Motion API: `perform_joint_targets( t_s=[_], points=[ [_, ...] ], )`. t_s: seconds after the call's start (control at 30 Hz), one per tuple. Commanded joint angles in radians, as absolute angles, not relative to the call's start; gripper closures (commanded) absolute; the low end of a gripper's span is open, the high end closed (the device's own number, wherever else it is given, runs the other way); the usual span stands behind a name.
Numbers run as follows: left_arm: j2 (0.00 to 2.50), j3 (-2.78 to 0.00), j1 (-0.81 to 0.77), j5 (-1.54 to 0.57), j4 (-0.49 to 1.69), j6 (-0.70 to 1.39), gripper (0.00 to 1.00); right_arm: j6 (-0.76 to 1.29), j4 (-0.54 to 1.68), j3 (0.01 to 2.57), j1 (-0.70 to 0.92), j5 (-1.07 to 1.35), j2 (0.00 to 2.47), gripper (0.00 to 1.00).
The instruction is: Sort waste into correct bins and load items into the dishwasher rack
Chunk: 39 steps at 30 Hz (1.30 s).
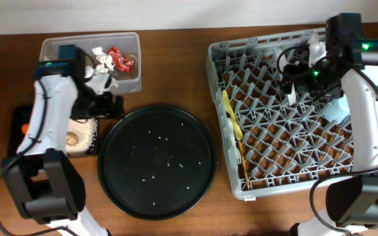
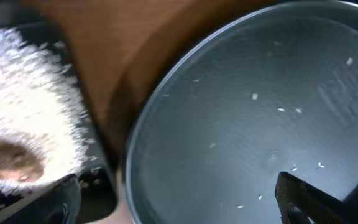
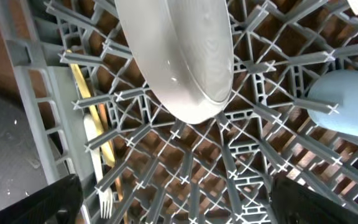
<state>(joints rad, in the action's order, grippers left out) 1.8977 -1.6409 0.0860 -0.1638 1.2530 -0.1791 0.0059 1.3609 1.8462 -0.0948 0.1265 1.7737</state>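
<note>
The dishwasher rack (image 1: 281,164) holds a yellow utensil (image 1: 231,118), chopsticks (image 1: 243,164) and a light-blue cup (image 1: 338,108). In the right wrist view a white plate (image 3: 179,56) stands on edge in the pegs, with a white fork (image 3: 101,186) at the rack's left. My right gripper (image 3: 179,205) is open and empty well above the rack floor. The clear tub (image 1: 131,82) holds a red wrapper (image 1: 121,59) and white tissue (image 1: 102,59). The black tray (image 1: 15,118) holds a carrot (image 1: 23,128), grains (image 2: 23,93) and a brown lump (image 2: 8,165). My left gripper (image 2: 185,202) is open and empty.
A large round black tray (image 1: 156,160) with a few stray grains lies between the black tray and the rack. My left gripper (image 1: 107,105) hangs over the gap between the two trays. My right gripper (image 1: 294,75) is over the rack's back half.
</note>
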Motion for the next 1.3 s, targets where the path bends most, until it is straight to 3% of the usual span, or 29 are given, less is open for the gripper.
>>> perform_joint_targets(
  t_s=[0.0,0.1,0.2,0.3,0.47,0.67,0.77,0.83,0.97,1.1,1.27],
  points=[
    [1.869,-1.652,0.033,-0.138,1.407,-0.168,0.01,-0.008,1.428,1.856,-0.121,0.146,1.75,0.02],
    [1.801,-1.567,0.033,-0.138,1.468,-0.152,0.01,-0.019,1.444,1.806,-0.125,0.146,1.677,0.02],
    [1.46,-1.271,0.033,-0.137,1.237,-0.113,0.01,-0.018,1.25,1.531,-0.125,0.147,1.419,0.02],
    [0.951,-0.975,0.033,-0.134,0.969,-0.075,0.01,-0.019,0.953,1.089,-0.125,0.121,1.035,0.02],
    [0.521,-0.914,0.033,-0.134,0.936,-0.075,0.0,-0.019,1.02,0.959,-0.125,0.12,0.857,0.02],
    [0.501,-0.914,0.033,-0.134,0.936,-0.075,0.01,-0.019,1.021,0.958,-0.125,0.12,0.986,0.02],
    [0.501,-0.914,0.033,-0.134,0.936,-0.075,0.01,-0.019,0.995,0.949,-0.124,0.104,0.747,0.02],
    [0.501,-0.914,0.033,-0.134,0.936,-0.075,0.01,-0.02,0.858,0.86,-0.068,0.068,0.506,0.02],
    [0.501,-0.914,0.033,-0.134,0.936,-0.075,0.01,-0.019,0.328,0.375,0.028,0.037,0.082,0.02],
    [0.501,-0.914,0.033,-0.134,0.936,-0.075,0.01,-0.035,-0.144,0.053,0.032,0.016,0.003,0.02],
    [0.501,-0.914,0.033,-0.134,0.936,-0.075,0.01,-0.071,0.079,0.006,0.033,0.014,0.007,0.02]
  ],
)
